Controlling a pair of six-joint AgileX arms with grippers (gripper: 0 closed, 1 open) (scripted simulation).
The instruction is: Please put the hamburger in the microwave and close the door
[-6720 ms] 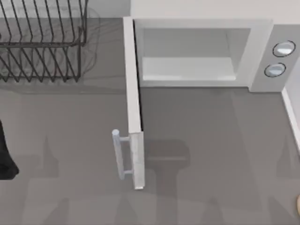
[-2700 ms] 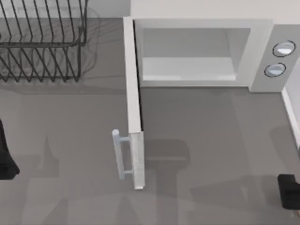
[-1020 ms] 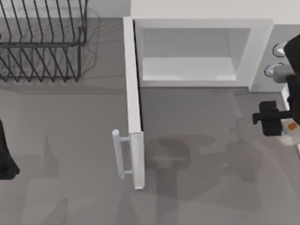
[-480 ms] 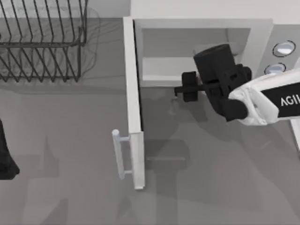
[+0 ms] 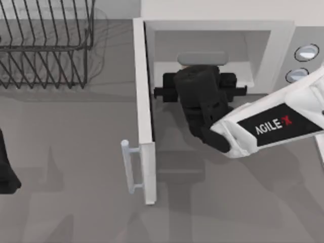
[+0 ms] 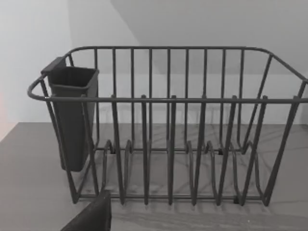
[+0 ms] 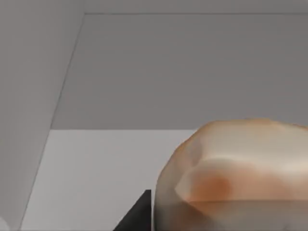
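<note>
The white microwave stands at the back with its door swung wide open, edge-on, its silver bar handle facing left. My right gripper reaches from the right into the mouth of the grey cavity; its black wrist covers the fingers from above. In the right wrist view the golden-brown hamburger sits close in front of the camera, held above the pale cavity floor, with a dark fingertip beside it. My left gripper is parked at the table's left edge.
A black wire dish rack stands at the back left; the left wrist view faces the rack and its dark cutlery cup. Two round knobs sit on the microwave's right panel. Grey table spreads in front.
My right arm came in from the table's right edge carrying the hamburger, swung left, and now pushes its gripper into the cavity mouth. The door and left arm have not moved.
</note>
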